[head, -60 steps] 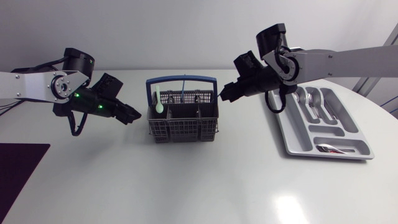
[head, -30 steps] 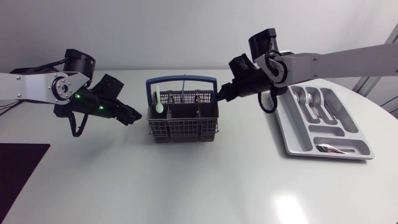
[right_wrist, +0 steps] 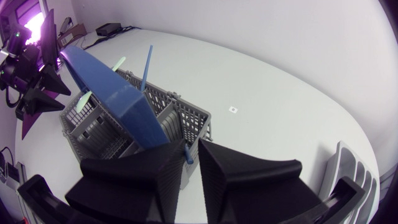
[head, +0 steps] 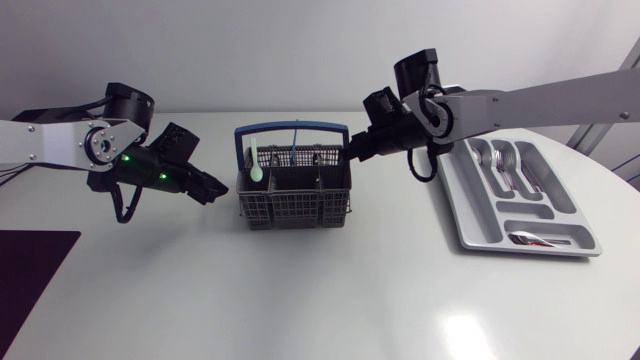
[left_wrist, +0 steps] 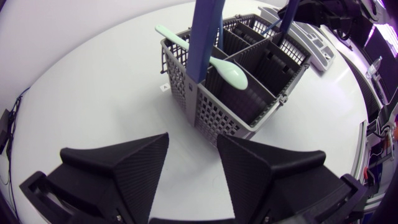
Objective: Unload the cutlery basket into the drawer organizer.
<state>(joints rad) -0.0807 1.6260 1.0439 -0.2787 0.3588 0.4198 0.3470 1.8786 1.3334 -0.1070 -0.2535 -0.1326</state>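
Although several spoons and forks [head: 505, 165] already lie in the far slots of the drawer organizer [head: 480, 225] at the right of the bench [head: 330, 300], the job looks only partly done. The cutlery basket [head: 295, 215] stands mid-bench with a pale green spoon [head: 256, 165] leaning out of its left compartment and a thin blue utensil [head: 296, 140] upright near the back, under the blue carry handle [head: 290, 127]. At least those two are left to move, and most organizer slots have room.

The right end effector [head: 357, 153] sits at the basket's right rear corner. The left end effector [head: 212, 188] is released and holds nothing, just beside the basket's left wall and apart from it.

From above, the right end effector's tip is too dark to read. Its own wrist view [right_wrist: 191, 146] shows a short blue piece [right_wrist: 185, 154] right at the tip, over the basket's corner compartment; whether it is clenched on that piece I cannot tell. The left wrist view gives what the head view cannot: the spread fingers [left_wrist: 124, 165] with bare bench between them, and the green spoon's bowl resting on a divider. Only the head view shows how full the organizer is.
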